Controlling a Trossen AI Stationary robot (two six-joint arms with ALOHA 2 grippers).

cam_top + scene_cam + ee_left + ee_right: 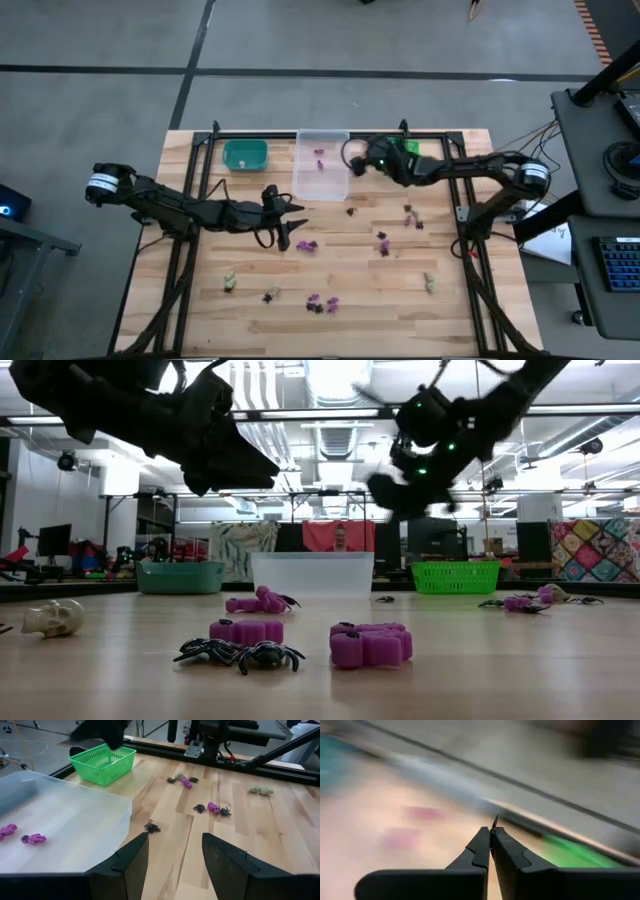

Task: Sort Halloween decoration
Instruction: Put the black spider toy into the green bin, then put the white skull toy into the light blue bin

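Right gripper [352, 166] upper centre beside clear bin [321, 166], fingers pinched on a tiny dark trinket [495, 822], left gripper [292, 228] mid-frame, fingers apart, empty, purple trinkets [307, 244] just beside.

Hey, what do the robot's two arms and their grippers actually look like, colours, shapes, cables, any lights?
Both arms are slim, dark, jointed links. The left arm has a pale grey band at its outer joint; the right arm has a similar one, and green lights glow near its wrist. Thin dark cables loop along them. The left gripper has two broad, black, wedge-shaped fingers. The right gripper has black fingers tapering to narrow tips.
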